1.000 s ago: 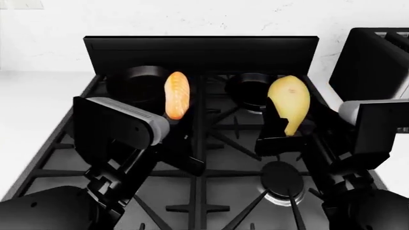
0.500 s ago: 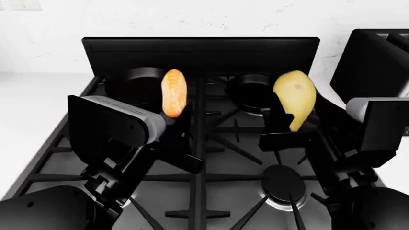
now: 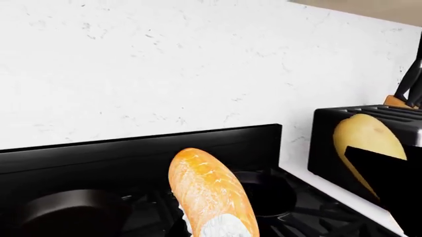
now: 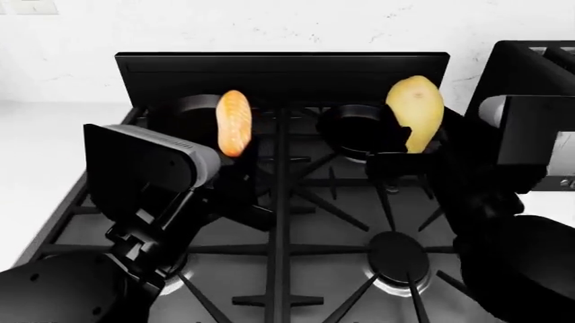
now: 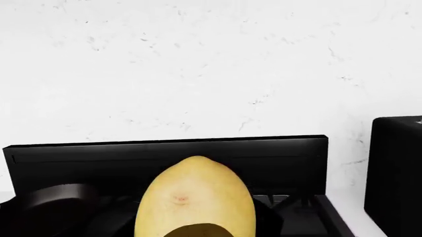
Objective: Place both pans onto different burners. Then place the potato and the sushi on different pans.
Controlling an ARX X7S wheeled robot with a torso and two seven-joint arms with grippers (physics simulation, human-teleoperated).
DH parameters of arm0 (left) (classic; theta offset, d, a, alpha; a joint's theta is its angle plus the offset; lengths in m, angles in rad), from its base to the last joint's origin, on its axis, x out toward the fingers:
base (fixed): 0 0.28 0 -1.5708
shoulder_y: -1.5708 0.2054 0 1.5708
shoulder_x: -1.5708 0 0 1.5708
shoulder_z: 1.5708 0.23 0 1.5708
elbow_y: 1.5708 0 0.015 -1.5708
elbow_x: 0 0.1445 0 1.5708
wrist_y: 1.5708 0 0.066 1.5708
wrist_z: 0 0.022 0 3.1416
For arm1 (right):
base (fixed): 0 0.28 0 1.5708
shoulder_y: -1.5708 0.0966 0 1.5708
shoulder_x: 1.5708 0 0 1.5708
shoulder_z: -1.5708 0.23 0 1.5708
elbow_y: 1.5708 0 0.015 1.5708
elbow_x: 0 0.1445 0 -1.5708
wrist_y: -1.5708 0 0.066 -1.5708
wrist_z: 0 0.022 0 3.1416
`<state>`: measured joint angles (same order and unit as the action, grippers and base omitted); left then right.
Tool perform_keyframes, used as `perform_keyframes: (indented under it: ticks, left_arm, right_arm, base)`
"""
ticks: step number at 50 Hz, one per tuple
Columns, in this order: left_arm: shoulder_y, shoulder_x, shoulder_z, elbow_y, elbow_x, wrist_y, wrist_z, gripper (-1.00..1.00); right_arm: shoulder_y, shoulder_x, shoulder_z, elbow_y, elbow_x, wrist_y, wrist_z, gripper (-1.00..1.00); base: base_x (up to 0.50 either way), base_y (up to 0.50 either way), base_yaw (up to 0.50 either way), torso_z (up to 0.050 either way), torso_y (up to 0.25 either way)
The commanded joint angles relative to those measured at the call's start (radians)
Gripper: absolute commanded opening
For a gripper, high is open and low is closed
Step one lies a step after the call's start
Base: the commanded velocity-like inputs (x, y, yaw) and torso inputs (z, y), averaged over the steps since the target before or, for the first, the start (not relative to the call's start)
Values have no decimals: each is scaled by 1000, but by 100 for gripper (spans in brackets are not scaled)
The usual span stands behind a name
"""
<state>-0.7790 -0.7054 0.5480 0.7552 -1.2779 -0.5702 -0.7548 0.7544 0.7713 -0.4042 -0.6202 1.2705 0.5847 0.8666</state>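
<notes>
White marbled wall [image 4: 269, 27] rising behind the stove, black backguard [image 4: 281, 70] standing along the wall's foot, white desk [image 4: 54, 134] lying below the wall, black slotted toaster [image 3: 369, 143] sitting against the wall, knife block [image 3: 399, 100] peeking behind it

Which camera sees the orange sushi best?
The left wrist view: the sushi fills the foreground, showing stripes and its whitish underside. The head view shows it small, held above the stove. The right wrist view doesn't show it.

2 black pans [image 4: 193, 114] on rear burners [image 4: 398, 254], sushi [image 4: 233, 123] and potato [image 4: 415, 111] held above
</notes>
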Motion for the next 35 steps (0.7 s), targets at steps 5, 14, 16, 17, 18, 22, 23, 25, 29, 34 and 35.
perform_keyframes:
  ticks: [5,14,16,17,18,22,23,25,29,34,35]
  left_arm:
    - [0,-11,-13,-14,-7,18,8,-100]
    - [-6,-4,-10,-29,3,21,23,-100]
    - [-3,-3,-9,-31,7,22,25,-100]
    - [-2,-3,-8,-32,8,23,26,-100]
    - [-2,-2,-8,-33,9,23,27,-100]
    - [-1,-3,-8,-39,13,26,33,-100]
    - [1,-3,-8,-43,16,27,37,-100]
    - [2,-2,-7,-48,19,30,42,-100]
    - [11,-1,-5,-52,28,36,51,-100]
    - [16,-2,-5,-57,29,39,56,-100]
    - [16,-1,-5,-58,29,40,56,-100]
  right_arm:
    - [306,-102,-109,294,-41,180,-110,-100]
    - [421,-178,-201,530,-148,211,-232,-100]
    - [450,-196,-220,585,-171,216,-258,-100]
    - [463,-203,-231,608,-183,219,-269,-100]
    - [476,-211,-238,635,-195,219,-281,-100]
    - [495,-230,-260,696,-223,218,-306,-100]
    - [500,-235,-265,712,-230,216,-311,-100]
    - [509,-247,-274,744,-244,213,-322,-100]
    - [520,-271,-298,808,-281,194,-346,-100]
    - [527,-305,-326,879,-315,175,-376,-100]
    - [531,-312,-331,897,-321,171,-384,-100]
  base:
    - [0,0,0,0,0]
    - [0,0,0,0,1]
    - [0,0,0,0,0]
    - [0,0,0,0,0]
    - [0,0,0,0,0]
    - [0,0,0,0,3]
    - [0,0,0,0,0]
    - [0,0,0,0,0]
    - [0,0,0,0,0]
    - [0,0,0,2,0]
    - [0,0,0,0,10]
